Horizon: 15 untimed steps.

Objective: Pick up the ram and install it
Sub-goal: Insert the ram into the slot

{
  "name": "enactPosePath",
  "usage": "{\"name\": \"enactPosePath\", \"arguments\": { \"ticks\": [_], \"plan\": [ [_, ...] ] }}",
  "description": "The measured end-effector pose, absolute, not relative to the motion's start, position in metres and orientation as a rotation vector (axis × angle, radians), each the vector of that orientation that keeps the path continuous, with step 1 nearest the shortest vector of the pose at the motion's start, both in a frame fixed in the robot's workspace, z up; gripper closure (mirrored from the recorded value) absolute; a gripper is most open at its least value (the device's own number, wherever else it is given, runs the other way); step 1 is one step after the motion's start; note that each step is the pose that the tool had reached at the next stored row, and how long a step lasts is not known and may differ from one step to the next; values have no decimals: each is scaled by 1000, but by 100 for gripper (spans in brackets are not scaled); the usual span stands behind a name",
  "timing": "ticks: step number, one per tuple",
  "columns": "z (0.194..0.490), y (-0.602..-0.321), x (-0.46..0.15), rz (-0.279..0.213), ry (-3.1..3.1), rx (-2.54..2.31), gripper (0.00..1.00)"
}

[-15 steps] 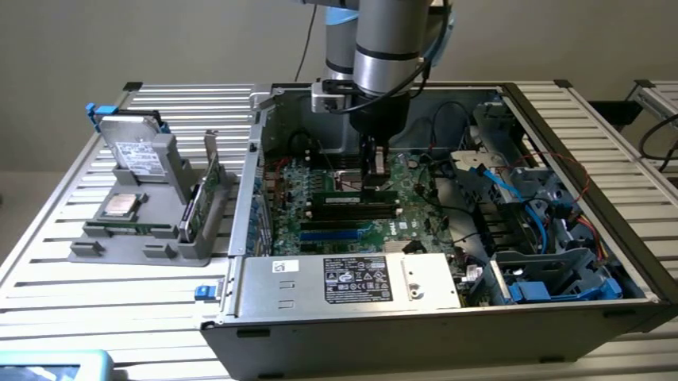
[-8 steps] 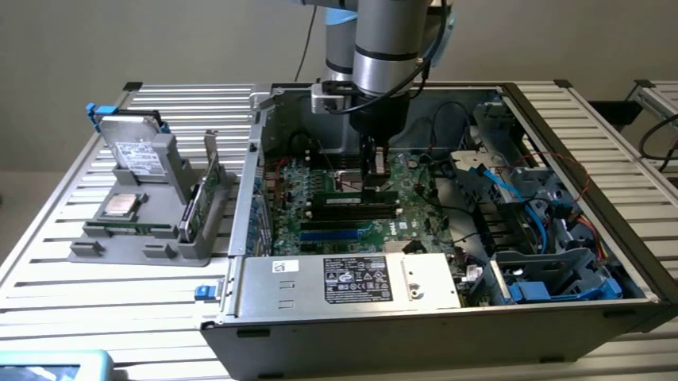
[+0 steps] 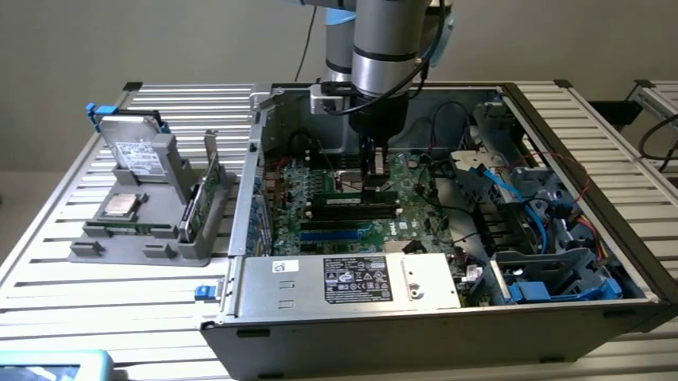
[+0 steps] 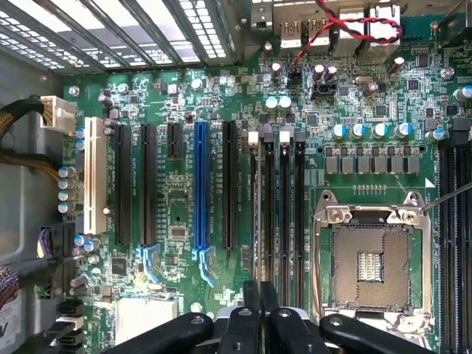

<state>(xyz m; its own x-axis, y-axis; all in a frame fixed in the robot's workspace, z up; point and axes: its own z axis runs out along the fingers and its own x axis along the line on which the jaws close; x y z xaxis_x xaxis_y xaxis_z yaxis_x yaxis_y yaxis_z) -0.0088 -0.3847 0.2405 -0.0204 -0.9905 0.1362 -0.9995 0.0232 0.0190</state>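
Black claw fingers point(image 4: 251, 317) sit closest to the wrist camera, pressed nearly together. The black two-finger claw point(image 4: 259, 284) point(image 3: 373, 179) is clamped on the upper edge of the long thin dark-green ram stick point(image 4: 255, 221) point(image 3: 350, 185). The ram stands on edge, edge-on in the wrist view. It lines up with the end slot of four long black plastic memory slots point(image 4: 285, 214) point(image 3: 355, 209), the one farthest from the square silver processor socket point(image 4: 369, 265). Can't tell if it is seated.

All of this is on the green motherboard point(image 4: 177, 214) point(image 3: 317, 230), which has a long blue expansion slot point(image 4: 200, 184). The board lies in an open grey metal computer case point(image 3: 424, 337) with a silver labelled power-supply box point(image 3: 350, 279). The case rests on a slatted aluminium worktop point(image 3: 85, 286).

At the exterior view's left, a grey plastic holder point(image 3: 138, 238) carries an upright silver hard drive point(image 3: 138, 151) and a green card with a metal bracket point(image 3: 209, 178).
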Motion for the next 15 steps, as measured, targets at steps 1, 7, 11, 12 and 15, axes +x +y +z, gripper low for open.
{"name": "enactPosePath", "arguments": {
  "ticks": [1,7,11,12,15],
  "plan": [
    [240,-385,-9,130,-2168,2120,88],
    [237,-385,-12,146,-2175,2125,88],
    [237,-385,-12,146,-2175,2125,88],
    [237,-385,-12,146,-2175,2125,88],
    [237,-385,-12,146,-2175,2125,88]
  ]
}}
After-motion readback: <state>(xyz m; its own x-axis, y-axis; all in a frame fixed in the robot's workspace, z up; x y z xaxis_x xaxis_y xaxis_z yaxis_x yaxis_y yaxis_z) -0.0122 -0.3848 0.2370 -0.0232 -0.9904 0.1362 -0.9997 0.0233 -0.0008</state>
